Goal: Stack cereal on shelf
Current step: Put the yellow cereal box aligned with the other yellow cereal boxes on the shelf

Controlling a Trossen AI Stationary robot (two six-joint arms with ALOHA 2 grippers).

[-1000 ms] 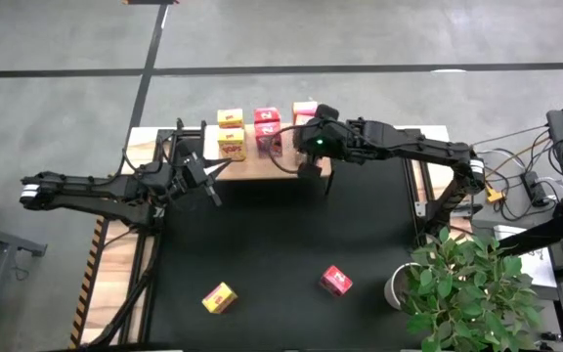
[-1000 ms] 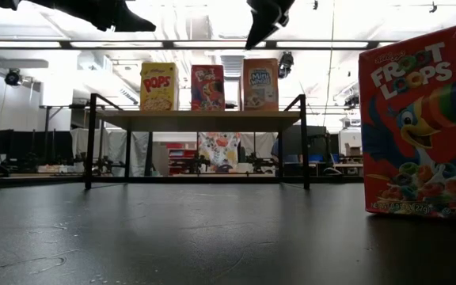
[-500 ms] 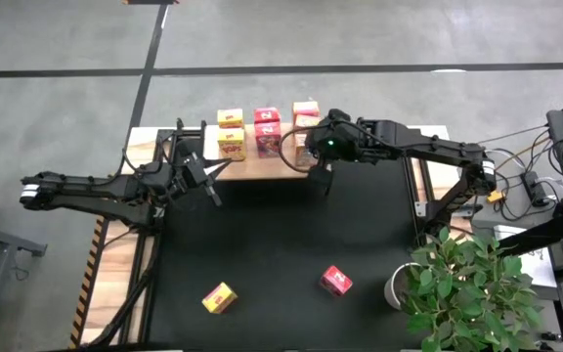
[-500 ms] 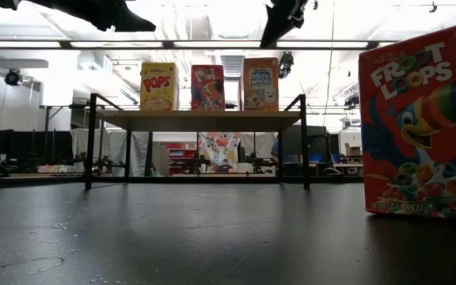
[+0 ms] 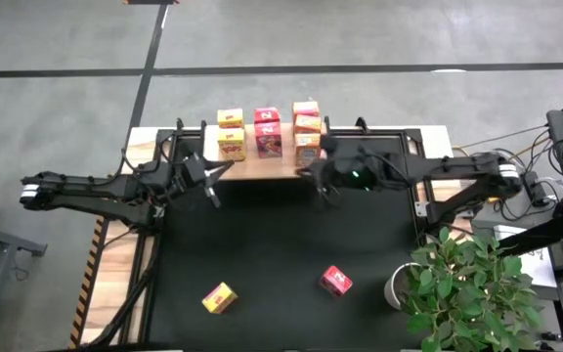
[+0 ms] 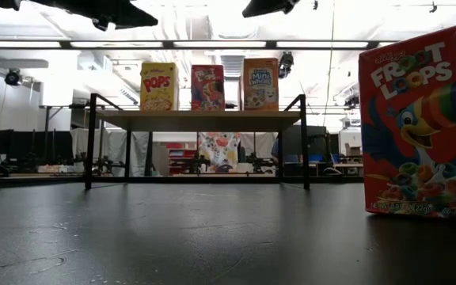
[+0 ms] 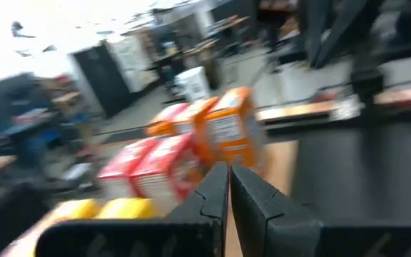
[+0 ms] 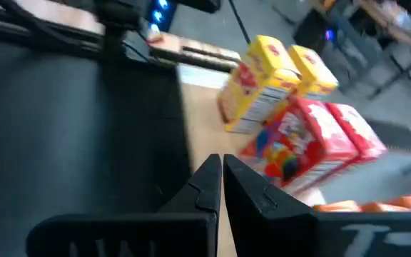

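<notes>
Matting, large and black [image 5: 281, 244], is covering the table, and the light natural-wood shelf [image 5: 262, 162] is standing along its far edge, bearing yellow "POPS" [image 6: 158, 87], pink-red [image 6: 207, 87] and orange "Mini Wheats" [image 6: 260, 83] cereal boxes in three columns. Nearer the camera, a red "Froot Loops" box [image 6: 422, 127] and a loose yellow box [image 5: 220, 297] are lying on the mat. Both the left gripper [image 5: 210, 176] and the right gripper [image 5: 323, 184] are hovering before the shelf, fingers pressed together, holding nothing.
</notes>
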